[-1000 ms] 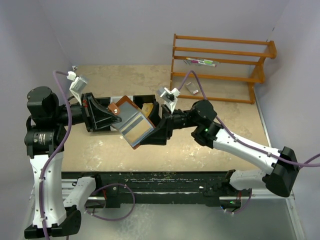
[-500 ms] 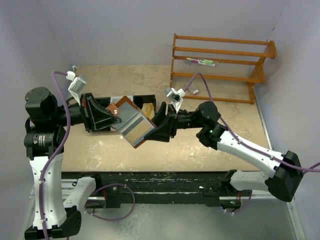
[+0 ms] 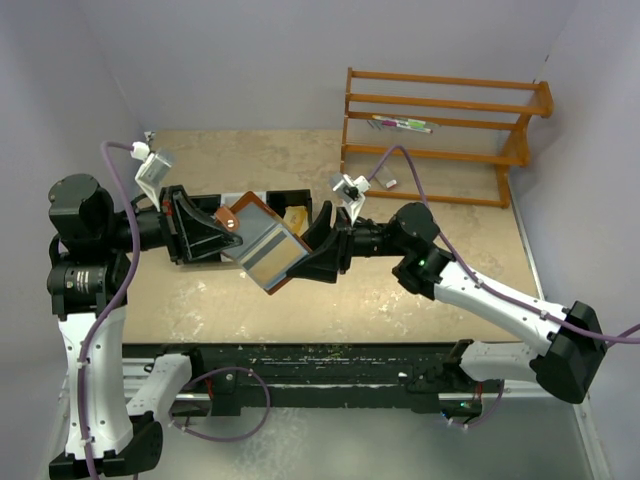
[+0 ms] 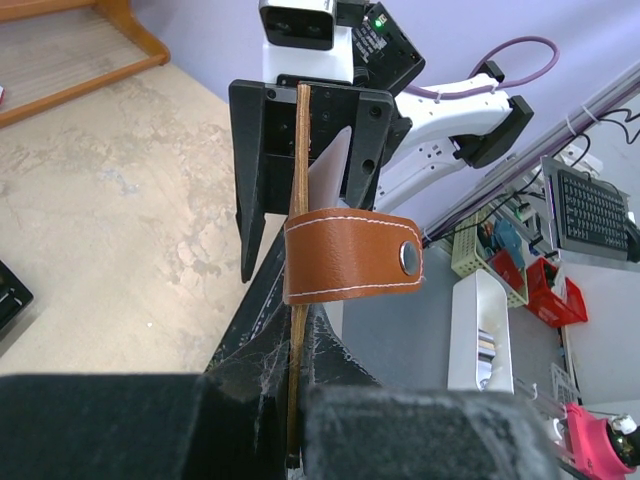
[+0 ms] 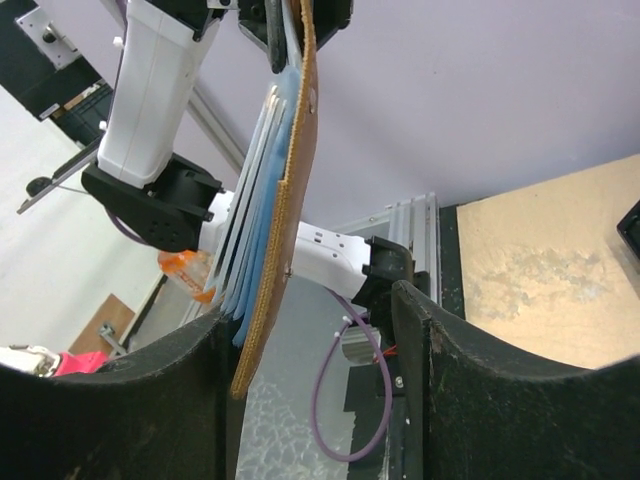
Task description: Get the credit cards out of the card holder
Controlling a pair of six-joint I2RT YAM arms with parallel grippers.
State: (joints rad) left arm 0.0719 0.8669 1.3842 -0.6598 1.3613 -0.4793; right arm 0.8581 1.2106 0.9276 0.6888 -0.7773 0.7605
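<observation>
The left end effector [image 3: 220, 232] is pressed together on the snap-tab end of the brown leather card holder [image 3: 265, 248], holding it roughly flat above the table [image 3: 200, 295]. The right end effector [image 5: 305, 310] is spread, its fingers straddling the holder's opposite edge with a gap on one side. Light blue and whitish credit cards [image 5: 265, 190] sit fanned inside, against the leather.

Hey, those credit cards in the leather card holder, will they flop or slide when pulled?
Likely stiff: the credit cards lie straight, fanned inside the card holder. Probably slick, being thin smooth plastic. The holder may flex; its leather bows, held by the left hand.
</observation>
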